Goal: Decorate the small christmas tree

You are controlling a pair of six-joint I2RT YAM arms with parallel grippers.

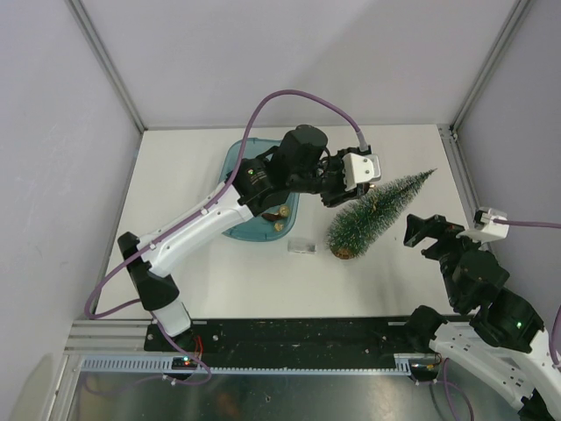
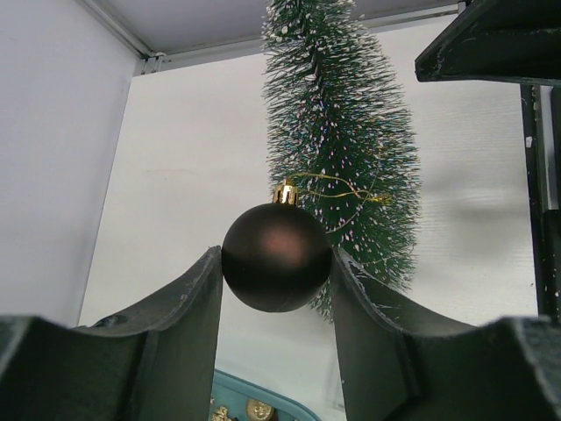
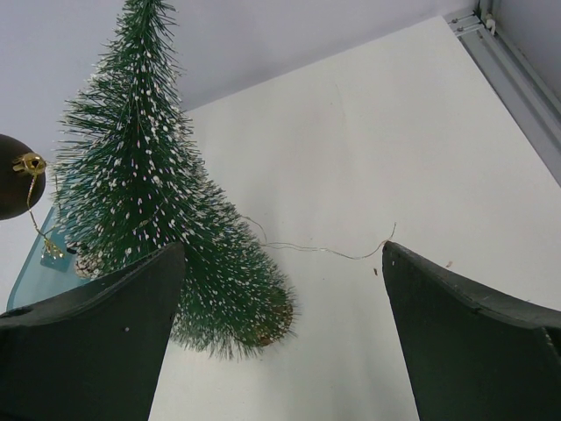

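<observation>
The small christmas tree stood on the table, tip up. At its ten o'clock the left claw gripped a brown bauble, whose gold thread needed hooking deep among the bristles before release. The right claw gaped empty.

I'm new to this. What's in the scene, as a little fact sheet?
Tree: standing upright on the table, tip up
Ball: dark brown, gold cap, gripped between the left jaws, close to the tree
Right jaws: open, empty, near the tree
Tray: teal, holds gold trinkets
</observation>
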